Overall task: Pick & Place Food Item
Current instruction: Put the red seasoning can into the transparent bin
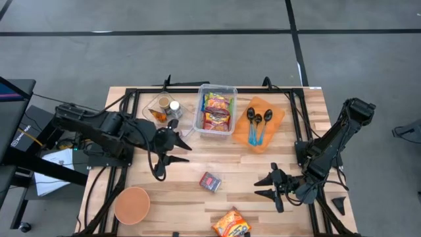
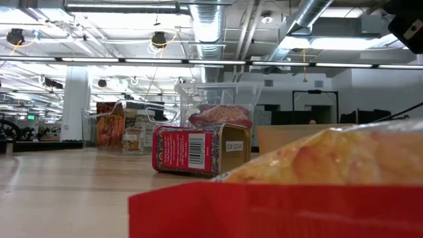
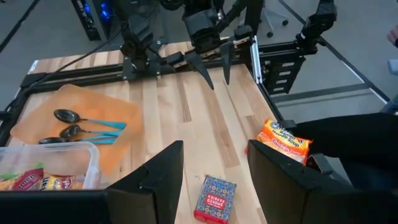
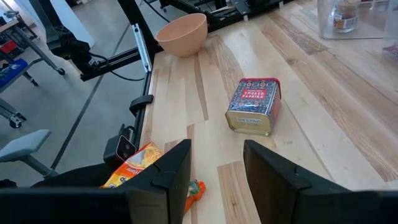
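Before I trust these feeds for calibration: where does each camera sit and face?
High: overhead, straight down on table, left gripper, right gripper.
Low: table height, past soup packet toward paprika tin; part of an arm visible at top right.
Left wrist: across its open fingers toward the right arm.
Right wrist: across its open fingers toward bowl.
All share the tin.

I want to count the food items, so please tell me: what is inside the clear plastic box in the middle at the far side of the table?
The clear plastic box holds colourful snack packets, stacked. Anything beneath the top packets is covered, so an exact count is not possible.
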